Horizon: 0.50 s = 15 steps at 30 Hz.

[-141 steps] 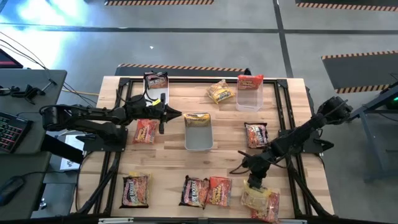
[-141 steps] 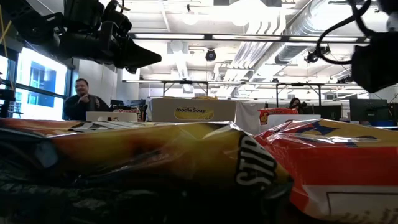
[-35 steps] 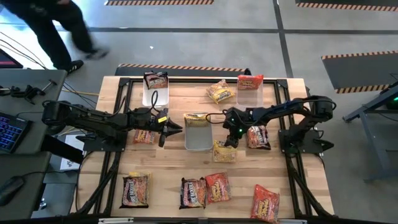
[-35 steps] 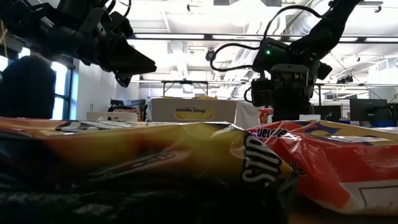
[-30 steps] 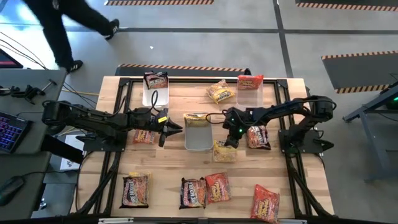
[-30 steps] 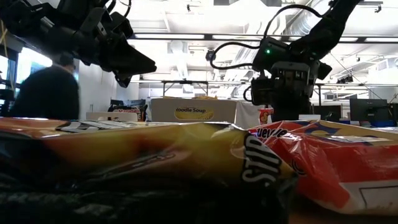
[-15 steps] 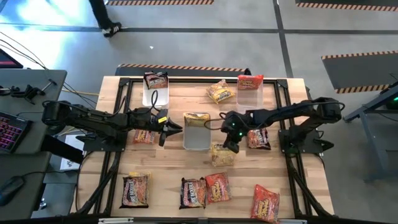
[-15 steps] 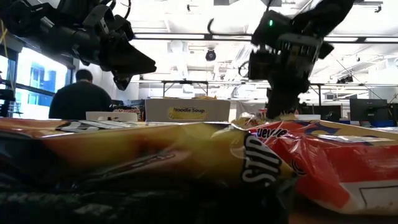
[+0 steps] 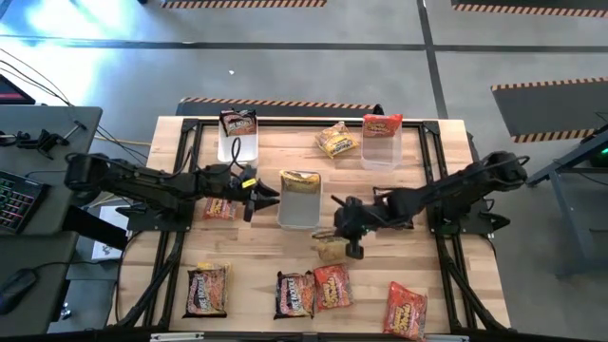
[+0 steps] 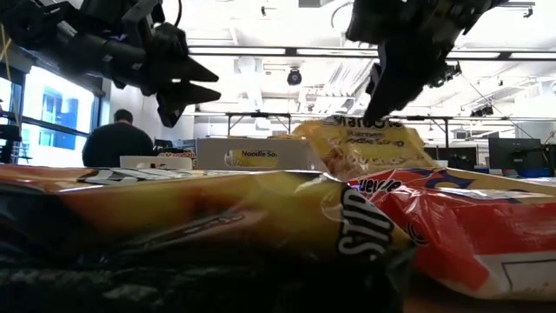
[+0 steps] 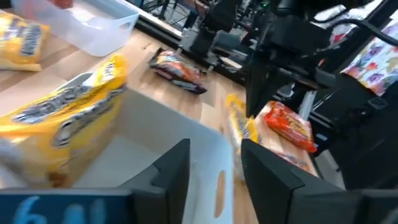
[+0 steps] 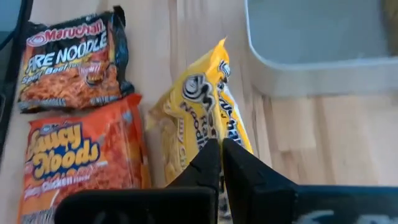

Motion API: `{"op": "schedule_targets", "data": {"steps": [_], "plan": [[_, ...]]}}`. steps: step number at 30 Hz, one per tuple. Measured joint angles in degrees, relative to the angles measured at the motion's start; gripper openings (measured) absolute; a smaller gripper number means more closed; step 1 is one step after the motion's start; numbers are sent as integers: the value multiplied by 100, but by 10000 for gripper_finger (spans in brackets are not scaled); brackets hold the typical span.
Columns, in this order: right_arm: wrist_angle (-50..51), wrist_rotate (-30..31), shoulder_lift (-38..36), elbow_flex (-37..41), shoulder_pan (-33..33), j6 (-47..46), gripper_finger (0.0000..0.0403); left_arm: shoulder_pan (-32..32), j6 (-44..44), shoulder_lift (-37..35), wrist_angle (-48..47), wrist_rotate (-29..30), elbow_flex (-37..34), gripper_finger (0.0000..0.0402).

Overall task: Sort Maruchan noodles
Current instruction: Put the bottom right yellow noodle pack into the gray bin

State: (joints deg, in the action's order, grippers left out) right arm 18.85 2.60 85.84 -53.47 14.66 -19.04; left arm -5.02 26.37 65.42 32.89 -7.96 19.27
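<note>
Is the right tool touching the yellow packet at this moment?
Touching. In the right wrist view the right tool is pinched shut on the edge of the yellow packet; the low view shows that packet hanging lifted under it.

Yellow flat plastic noodle packet (image 12: 199, 134) pinched edge-on between closed jaws of right gripper (image 12: 219, 149): label only partly readable, lower part hidden behind fingers. Clear rectangular plastic bin (image 12: 317, 68) beyond jaws cut by frame edge. Ahead of left gripper (image 11: 214, 165), yellow packet in bin (image 11: 65, 118) blurred, print unreadable.
</note>
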Motion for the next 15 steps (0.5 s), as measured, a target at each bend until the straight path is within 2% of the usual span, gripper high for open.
{"op": "schedule_targets", "data": {"steps": [6, 9, 12, 15], "plan": [[-15, 1078, 0, -162, 544, 108, 0, 406, -408, 459, -7, -63, 444, 172], [-9, 1091, 0, -162, 628, -152, 0, 602, -621, 866, -3, -70, 692, 182], [127, 1085, 0, -162, 529, -1050, 5, 717, -699, 1176, -14, -69, 844, 182], [552, 594, 0, -162, 185, -1899, 33, 743, -697, 1264, 8, -19, 838, 166]]}}
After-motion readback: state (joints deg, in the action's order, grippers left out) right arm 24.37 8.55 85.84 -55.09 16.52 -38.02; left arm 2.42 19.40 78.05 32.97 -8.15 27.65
